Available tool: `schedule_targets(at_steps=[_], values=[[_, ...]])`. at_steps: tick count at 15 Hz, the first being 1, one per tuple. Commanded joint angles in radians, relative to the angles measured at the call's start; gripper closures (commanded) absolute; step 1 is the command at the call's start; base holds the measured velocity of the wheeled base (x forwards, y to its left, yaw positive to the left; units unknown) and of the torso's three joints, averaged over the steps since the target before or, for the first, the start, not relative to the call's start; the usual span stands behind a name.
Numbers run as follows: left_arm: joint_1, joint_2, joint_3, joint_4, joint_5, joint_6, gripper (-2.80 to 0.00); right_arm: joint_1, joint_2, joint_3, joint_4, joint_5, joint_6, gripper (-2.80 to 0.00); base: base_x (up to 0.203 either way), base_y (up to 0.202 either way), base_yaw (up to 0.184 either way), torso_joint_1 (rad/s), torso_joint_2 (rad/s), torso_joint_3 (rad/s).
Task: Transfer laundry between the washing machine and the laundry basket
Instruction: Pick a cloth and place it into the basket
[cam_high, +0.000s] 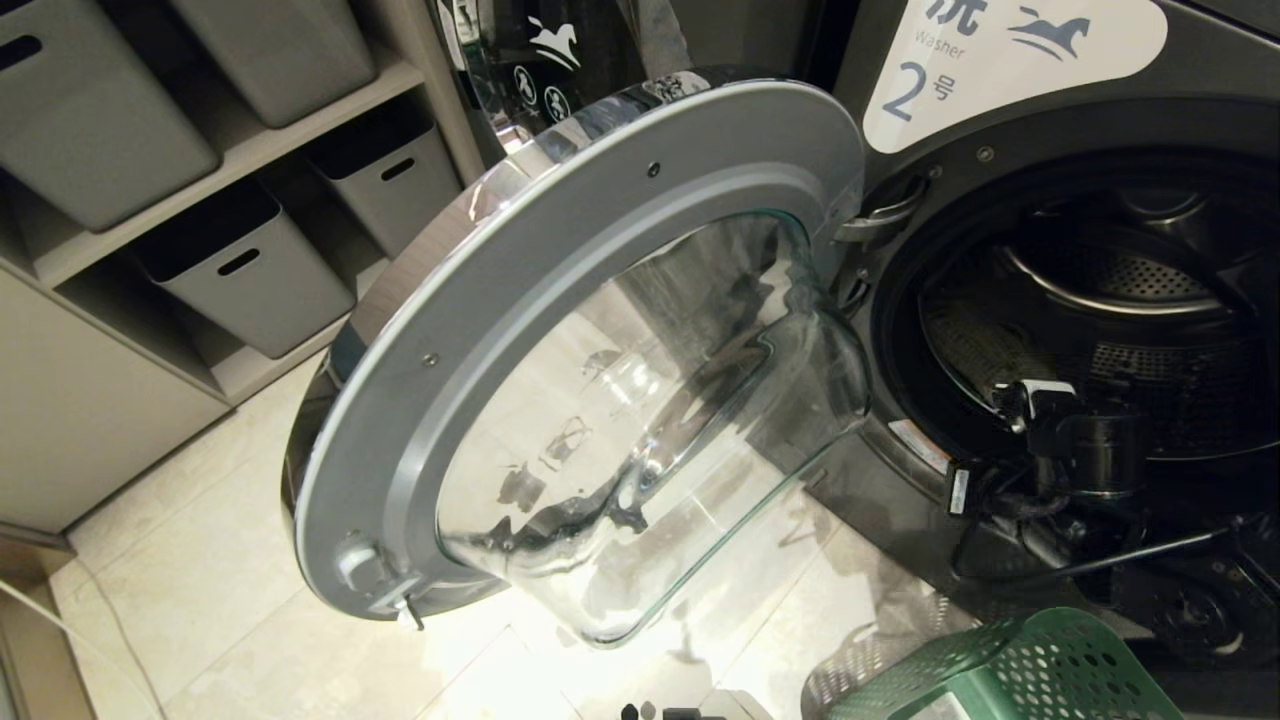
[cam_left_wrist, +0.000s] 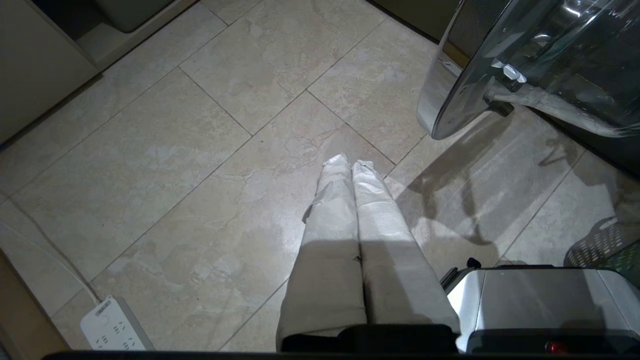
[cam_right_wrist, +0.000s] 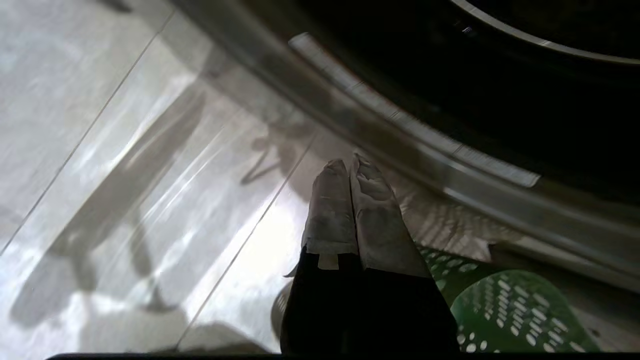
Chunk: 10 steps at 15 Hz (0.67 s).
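The washing machine (cam_high: 1010, 70), dark grey with a white "Washer 2" label, has its round glass door (cam_high: 600, 380) swung wide open. Its drum (cam_high: 1120, 310) is dark, and no laundry shows in any view. The green perforated laundry basket (cam_high: 1010, 670) stands on the floor just below the drum opening. My right arm (cam_high: 1085, 450) hangs in front of the opening's lower rim. My right gripper (cam_right_wrist: 348, 165) is shut and holds nothing, well above the floor at the lower rim of the drum opening. My left gripper (cam_left_wrist: 351, 162) is shut and holds nothing, parked over bare tiles.
Grey storage bins (cam_high: 250, 270) fill the shelves at left. The open door (cam_left_wrist: 500, 65) juts out over the tiled floor (cam_high: 200, 580). A white power strip (cam_left_wrist: 112, 327) with its cord lies on the floor by the left arm. The robot's silver base (cam_left_wrist: 540, 300) is beside that gripper.
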Motion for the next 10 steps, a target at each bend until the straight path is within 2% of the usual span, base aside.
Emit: schedule_targets(at_steps=[1,4,10], values=[[0.001,0.001,0.002,0.000,0.000,0.000,0.00,-0.027,0.086,-0.013,-0.129,-0.053,-0.008,0.00,0.000,0.000,0.000,0.000,0.00,0.000],[-0.001,0.001,0.002,0.000,0.000,0.000,0.00,-0.064,0.146,-0.045,-0.243,-0.077,-0.016,0.00,0.000,0.000,0.000,0.000,0.00,0.000],[0.001,0.001,0.002,0.000,0.000,0.000,0.00,-0.134,0.227,-0.178,-0.255,-0.091,-0.017,0.00,0.000,0.000,0.000,0.000,0.00,0.000]])
